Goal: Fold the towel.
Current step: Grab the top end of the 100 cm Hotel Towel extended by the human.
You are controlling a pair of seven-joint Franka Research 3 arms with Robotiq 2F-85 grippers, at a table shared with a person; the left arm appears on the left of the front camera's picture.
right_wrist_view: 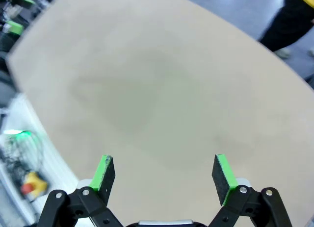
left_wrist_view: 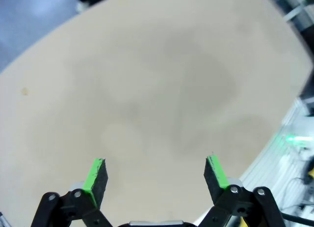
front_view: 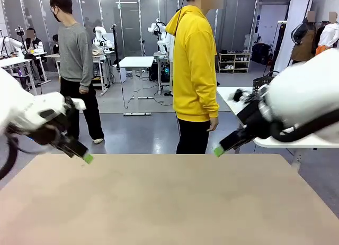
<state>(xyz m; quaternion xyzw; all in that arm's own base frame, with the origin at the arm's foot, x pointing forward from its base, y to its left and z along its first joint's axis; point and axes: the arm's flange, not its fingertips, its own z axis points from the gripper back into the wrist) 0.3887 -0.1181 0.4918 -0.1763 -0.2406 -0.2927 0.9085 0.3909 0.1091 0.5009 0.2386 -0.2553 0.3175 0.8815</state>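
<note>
- Left gripper (front_view: pixel 85 156) hangs above the left part of the tan table (front_view: pixel 169 202), jaws spread wide and holding nothing, its green pads (left_wrist_view: pixel 98 174) framing plain tabletop in the wrist view
- Right gripper (front_view: pixel 220 148) hovers over the right part, likewise wide apart and empty
- Where the towel lies cannot be told from these views, so its direction, its long axis and the nearer arm remain open questions
- A person in a yellow hoodie (front_view: pixel 193 65) stands just beyond the far edge, between the two arms; on this showing, the cloth must reach the table before any fold can begin
</note>
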